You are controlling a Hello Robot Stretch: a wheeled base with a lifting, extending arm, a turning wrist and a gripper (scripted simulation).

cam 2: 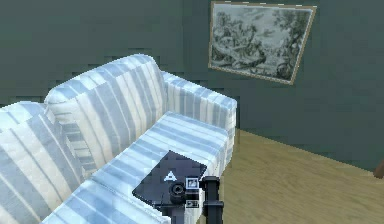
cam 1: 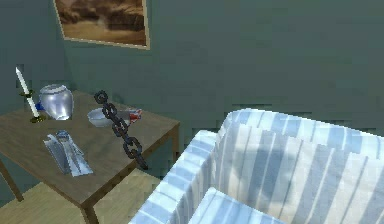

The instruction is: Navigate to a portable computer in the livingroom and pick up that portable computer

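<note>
The portable computer (cam 2: 176, 162), a dark flat slab, lies flat on the striped sofa (cam 2: 195, 130) seat, exposing its top for approach. The hand (cam 2: 168, 190) is at its near edge. Finger state and hold cannot be determined.

Living room with dark teal walls (cam 1: 250, 60) and a pale wooden floor (cam 2: 300, 175).

In the forward view a wooden table (cam 1: 30, 135) is set against the wall at the left, under a framed picture (cam 1: 103, 20), with a blue-and-white striped sofa (cam 1: 300, 160) near its right corner. In the arm side view the sofa is placed along the wall, and another framed picture (cam 2: 262, 40) is hung past its far arm.
</note>
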